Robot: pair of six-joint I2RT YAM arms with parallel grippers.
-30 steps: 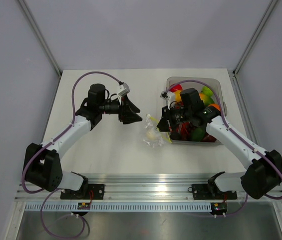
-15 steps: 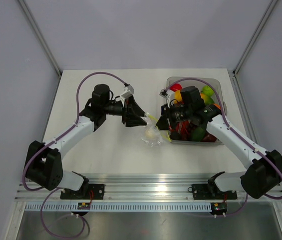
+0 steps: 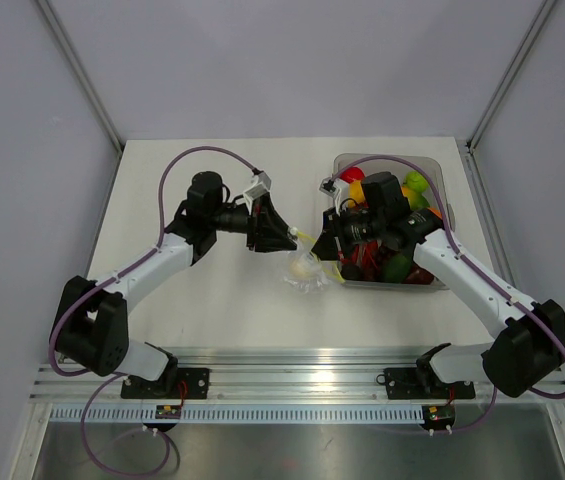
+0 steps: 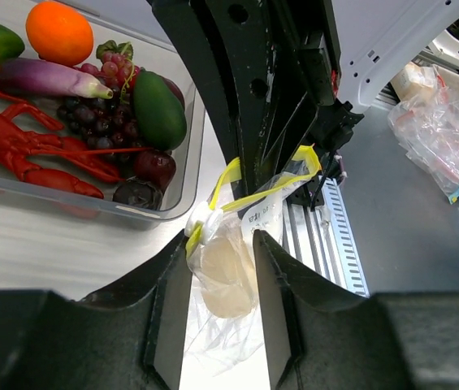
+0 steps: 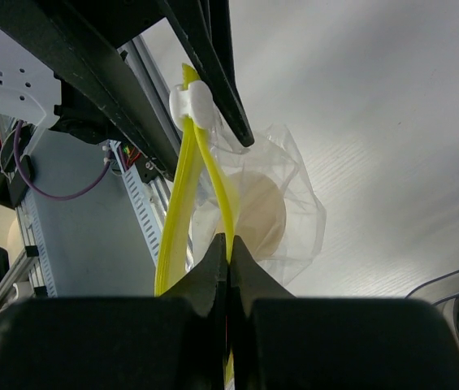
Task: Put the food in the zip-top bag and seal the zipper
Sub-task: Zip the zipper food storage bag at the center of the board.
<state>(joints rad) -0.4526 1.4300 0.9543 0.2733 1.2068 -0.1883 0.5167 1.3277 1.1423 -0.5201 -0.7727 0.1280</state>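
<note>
The right gripper (image 5: 227,248) is pinching the zipper (image 5: 176,211) of the zip-top bag (image 5: 294,211). The left gripper (image 4: 219,248) is straddling it, but whether it is gripping is unclear.

One zip-top bag (image 3: 305,270), one clear bin (image 4: 91,208), one red lobster (image 4: 26,154), one orange (image 4: 58,32).

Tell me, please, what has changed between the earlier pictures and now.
The left end effector moved to the right, up to the zip-top bag, and its jaws narrowed. Its fingers now stand on both sides of the bag; whether they grip it cannot be told. Unchanged: the right end effector stays shut on the zipper, and the bag and the bin stay in place.
</note>
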